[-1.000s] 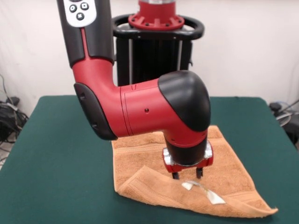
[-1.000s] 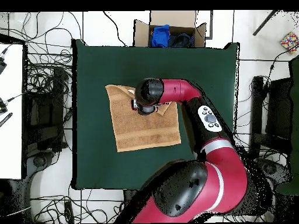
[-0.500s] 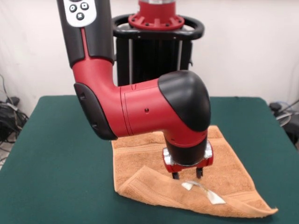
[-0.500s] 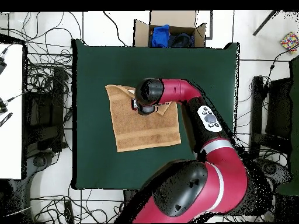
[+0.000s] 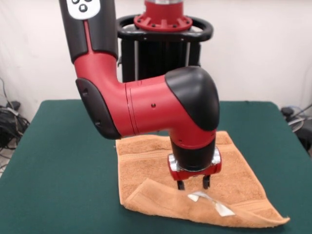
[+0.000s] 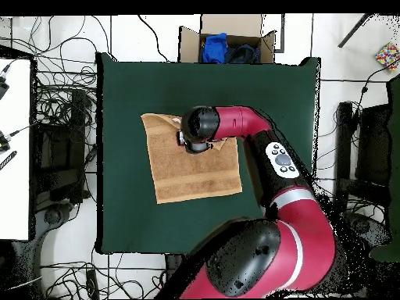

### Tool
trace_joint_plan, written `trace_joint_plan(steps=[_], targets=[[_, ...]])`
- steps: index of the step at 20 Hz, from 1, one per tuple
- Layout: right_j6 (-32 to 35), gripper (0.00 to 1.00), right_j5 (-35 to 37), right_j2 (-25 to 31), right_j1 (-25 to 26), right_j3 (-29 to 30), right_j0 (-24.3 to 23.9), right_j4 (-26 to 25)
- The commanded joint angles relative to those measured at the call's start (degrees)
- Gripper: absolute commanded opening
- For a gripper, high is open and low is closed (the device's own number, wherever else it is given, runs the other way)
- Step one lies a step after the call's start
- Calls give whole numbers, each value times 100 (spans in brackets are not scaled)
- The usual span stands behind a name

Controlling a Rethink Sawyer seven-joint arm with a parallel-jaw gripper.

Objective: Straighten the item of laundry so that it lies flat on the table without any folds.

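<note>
The orange-tan towel (image 5: 146, 165) lies on the dark green table (image 5: 58, 161). Its near edge is folded back over itself, and the small white care tag (image 5: 209, 202) shows on that fold. My gripper (image 5: 193, 185) hangs straight down over the fold, just behind the tag. Its two dark fingers (image 5: 180, 185) stand apart and hold nothing. In the overhead view the towel (image 6: 191, 176) lies left of the table's (image 6: 133, 94) middle. There the arm's wrist covers the towel's top edge and hides the gripper.
The black pedestal (image 5: 163, 48) stands behind the table. An open cardboard box (image 6: 228, 43) with blue and dark things in it sits past the table's near edge. Cables lie on the floor around the table. The red arm (image 6: 258, 137) reaches over the table's right half.
The arm's elbow and upper link have risen slightly. The gripper has shifted a little over the fold. The towel's fold has shifted slightly toward the near edge.
</note>
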Motion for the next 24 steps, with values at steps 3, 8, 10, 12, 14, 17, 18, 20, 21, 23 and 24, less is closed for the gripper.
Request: trace_joint_plan(steps=[3, 8, 10, 12, 14, 17, 18, 20, 21, 23, 24], targets=[[-450, 100, -691, 38, -342, 293, 19, -385], [-381, 100, -717, 12, -354, 307, 78, -383], [-359, 100, -745, 1, -344, 290, 103, -385], [-343, 100, -775, 0, -321, 273, 119, -381], [-335, 100, -809, 1, -311, 282, 120, -379], [-337, 100, -778, -19, -320, 228, 165, -392], [-350, 100, -744, -17, -305, 184, 183, -388], [-354, 100, -739, -12, -297, 174, 188, -383], [-346, 100, -747, -13, -296, 176, 190, -383], [-349, 100, -750, -9, -300, 182, 188, -379], [-352, 100, -749, -7, -301, 184, 187, -375]])
